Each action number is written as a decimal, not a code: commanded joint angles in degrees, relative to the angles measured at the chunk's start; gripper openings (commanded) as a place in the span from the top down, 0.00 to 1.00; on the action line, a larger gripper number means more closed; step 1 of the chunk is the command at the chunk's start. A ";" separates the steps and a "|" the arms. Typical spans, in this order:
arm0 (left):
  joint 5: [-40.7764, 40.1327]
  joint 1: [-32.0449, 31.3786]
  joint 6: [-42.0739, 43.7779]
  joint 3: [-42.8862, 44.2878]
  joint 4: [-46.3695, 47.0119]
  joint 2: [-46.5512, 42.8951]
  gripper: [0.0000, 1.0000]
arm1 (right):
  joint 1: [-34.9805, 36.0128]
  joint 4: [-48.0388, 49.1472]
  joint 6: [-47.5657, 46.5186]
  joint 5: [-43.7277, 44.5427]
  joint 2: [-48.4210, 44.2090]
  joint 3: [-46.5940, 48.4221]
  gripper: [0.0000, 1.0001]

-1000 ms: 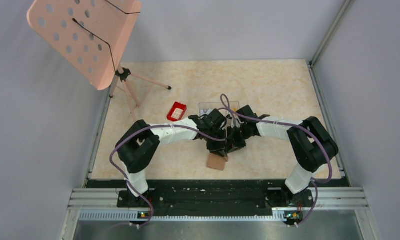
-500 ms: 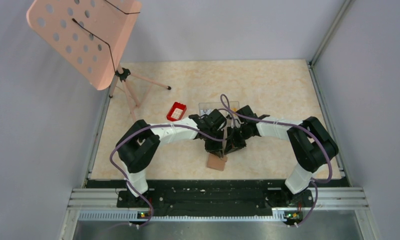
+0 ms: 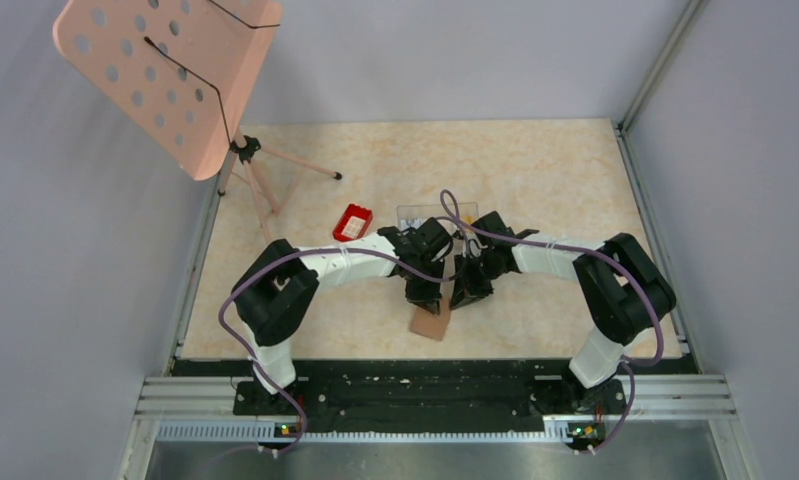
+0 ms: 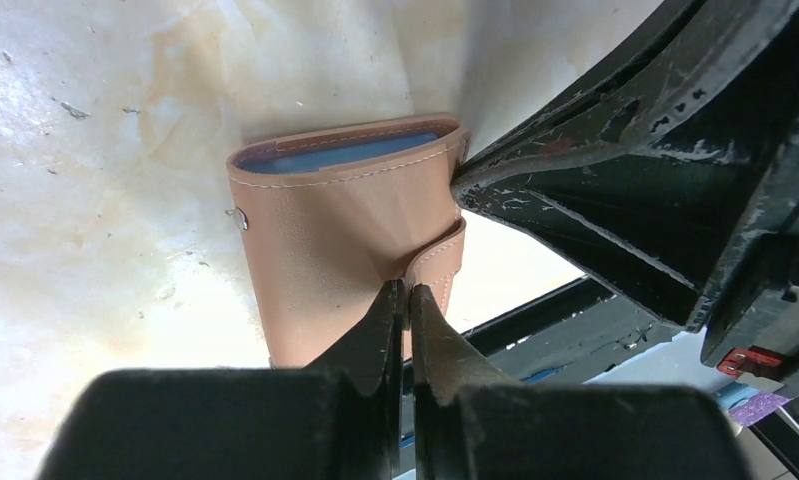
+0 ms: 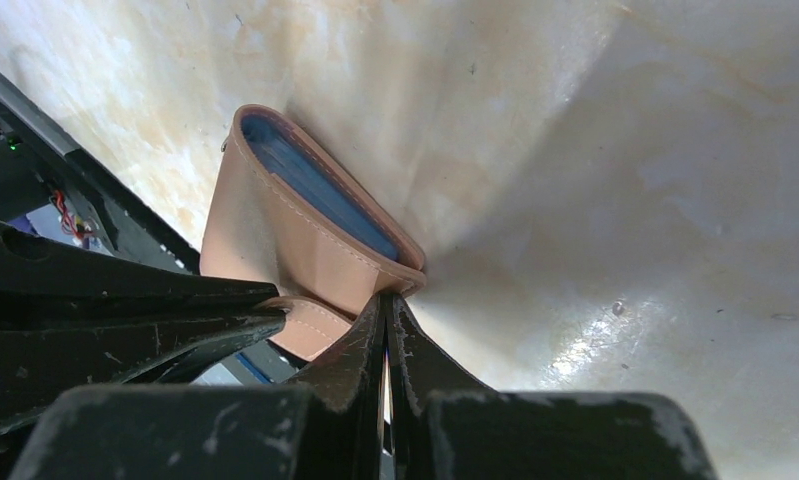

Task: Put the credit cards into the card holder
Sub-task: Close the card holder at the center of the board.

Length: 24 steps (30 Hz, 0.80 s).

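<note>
Wallet (image 3: 431, 322) lies nearest the front edge of the table (image 3: 535, 180), a bit open, with blue lining (image 4: 345, 155) showing. Its long side seems to run from the grippers toward that front edge. Just behind it, the left gripper (image 4: 407, 295) is closed and pinches the wallet's little strap (image 4: 437, 262). The right gripper (image 5: 386, 300) is closed too, with its tips touching one corner; I cannot tell if it holds anything. Farther back sits a red tray (image 3: 353, 222).

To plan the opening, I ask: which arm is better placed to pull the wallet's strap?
Left. The left hand pinches the loose strap of the card holder; the right hand grips a corner, so it probably serves better to steady it.
</note>
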 commanded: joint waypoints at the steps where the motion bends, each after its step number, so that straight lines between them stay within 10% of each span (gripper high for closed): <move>1: -0.02 -0.42 1.02 0.28 0.06 -0.26 0.94 | -0.16 0.09 -1.45 1.40 -2.67 0.14 1.00; 24: -1.88 -0.52 0.80 -0.43 0.20 -2.84 0.74 | 1.28 7.63 -1.34 -11.56 -2.71 -4.32 1.00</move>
